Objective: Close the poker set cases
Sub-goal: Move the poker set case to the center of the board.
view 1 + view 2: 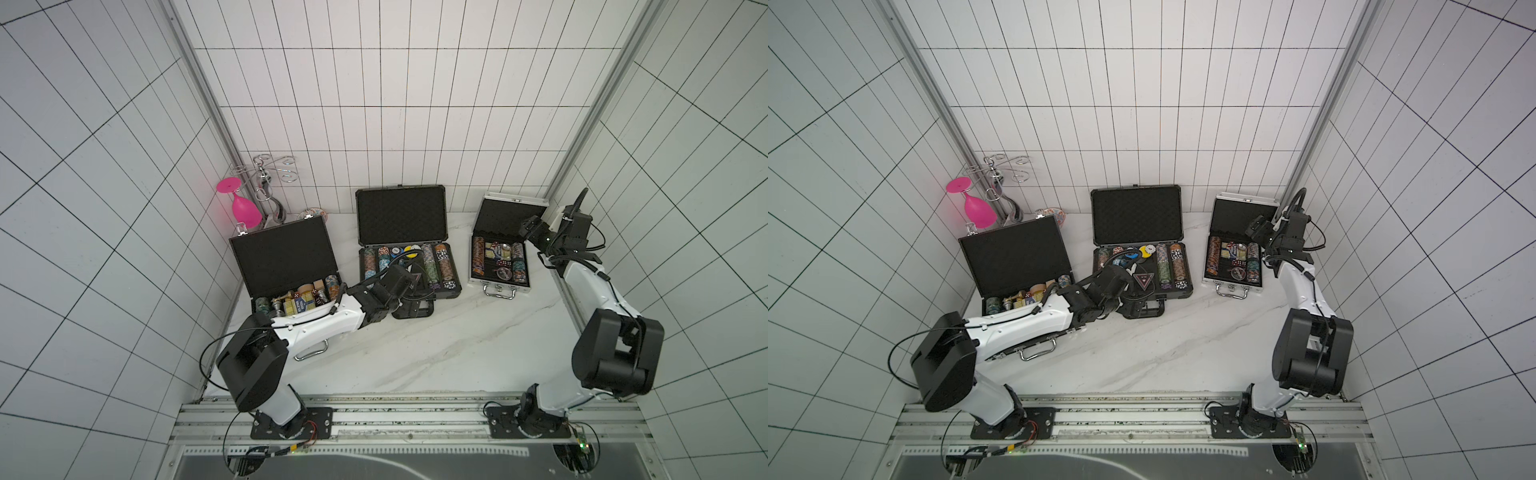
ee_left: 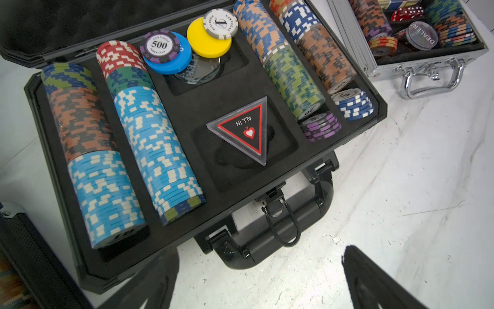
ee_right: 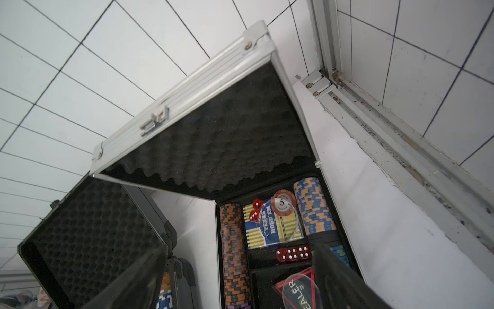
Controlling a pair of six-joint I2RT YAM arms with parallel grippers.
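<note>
Left gripper (image 2: 256, 264): jaws spread, empty, hovering at the handle of the open dark grey case (image 2: 267, 187). Right gripper (image 3: 240, 247): jaws spread, empty, above the silver case (image 3: 187, 88), raised lid directly ahead. Black case (image 1: 282, 253): open, behind the left gripper.

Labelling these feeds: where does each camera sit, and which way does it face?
Top views: overhead, facing down on marble table; left arm, right arm show.
Left wrist: above the larger dark grey case with black corners, facing down; left gripper shows.
Right wrist: over the small silver aluminium case, facing its raised lid; right gripper shows.
Wrist views share both cases.
</note>
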